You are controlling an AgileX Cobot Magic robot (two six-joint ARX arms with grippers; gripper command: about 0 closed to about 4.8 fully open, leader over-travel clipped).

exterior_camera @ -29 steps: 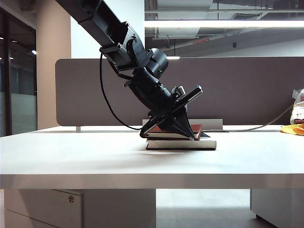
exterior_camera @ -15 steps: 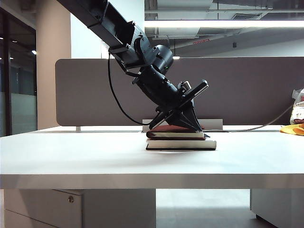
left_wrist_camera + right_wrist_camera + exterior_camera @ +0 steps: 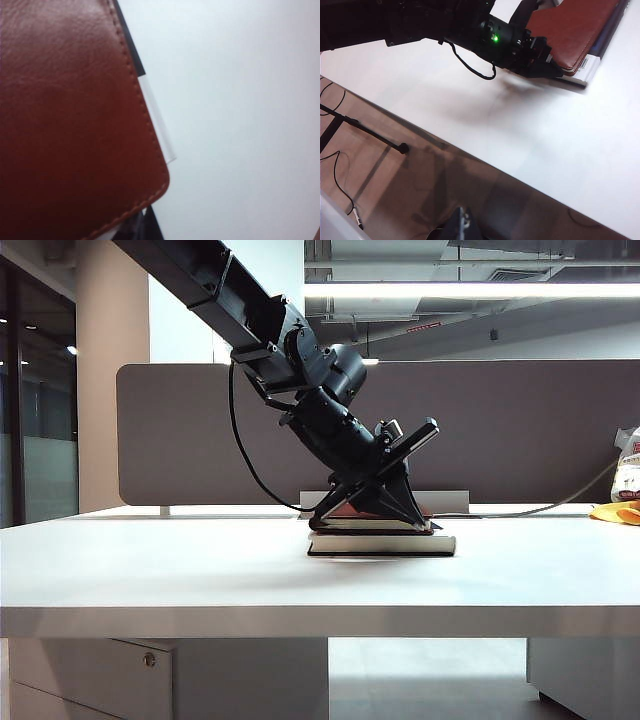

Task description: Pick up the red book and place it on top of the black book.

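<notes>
On the worktop (image 3: 150, 570), the left end effector (image 3: 385, 508) is clamped on the red book (image 3: 370, 523), which lies flat on the black book (image 3: 380, 544) — likely to square it. The right end effector (image 3: 462, 227) sits away; it is shut.

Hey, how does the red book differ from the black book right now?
The red book is dark red stitched leather; the black book has a black cover and white page edges. The red book lies on top with the left gripper at it; the black book rests on the table, reaching further right. Both lie flat.
</notes>
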